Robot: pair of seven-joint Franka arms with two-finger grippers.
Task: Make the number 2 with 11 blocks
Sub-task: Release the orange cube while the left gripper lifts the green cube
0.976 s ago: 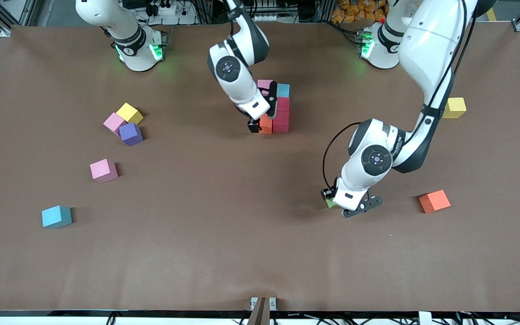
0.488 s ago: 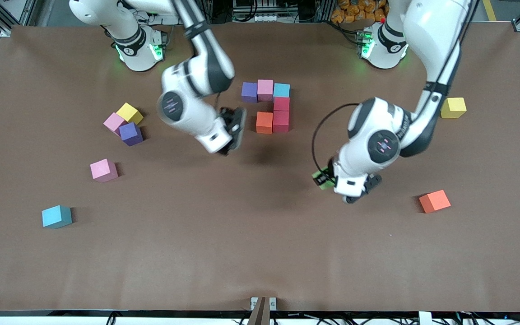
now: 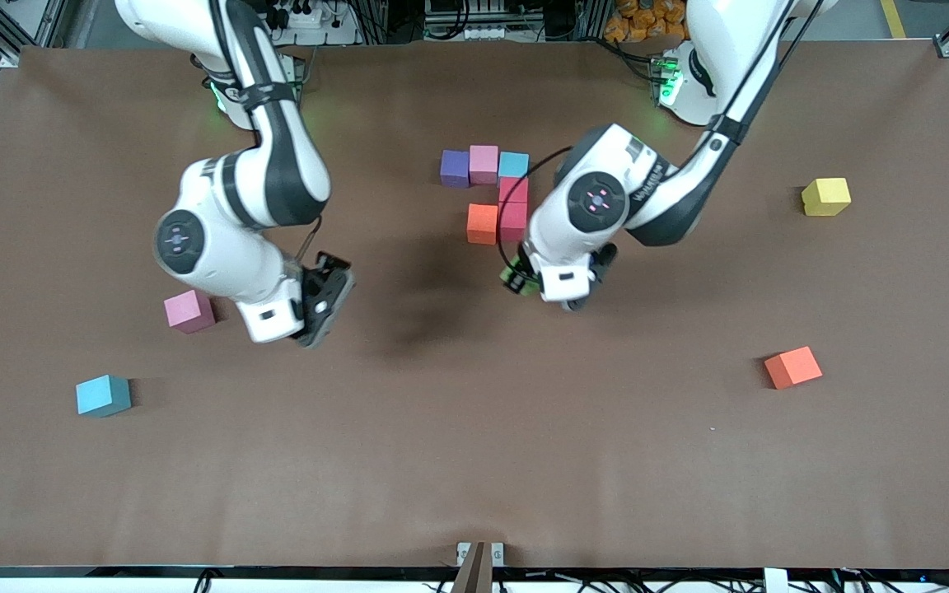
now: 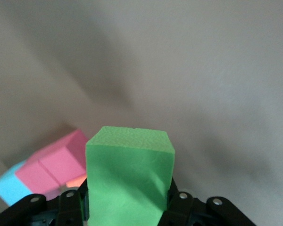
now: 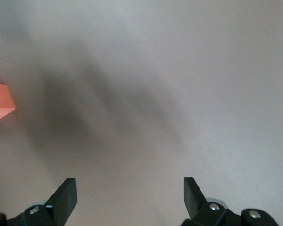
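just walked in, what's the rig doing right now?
Building a digit 2 from foam cubes. The partial figure has six cubes down so far. The left gripper carries a green cube beside the figure's red cubes. The right gripper hangs open and empty over bare table near a loose pink cube.

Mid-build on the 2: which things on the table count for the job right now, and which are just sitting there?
In the job:
- the started number 2 of six cubes
- green block shut in the left gripper over the table beside it
- loose pink block, light blue block, orange block
- right gripper, open and empty

Lying about:
- yellow cube
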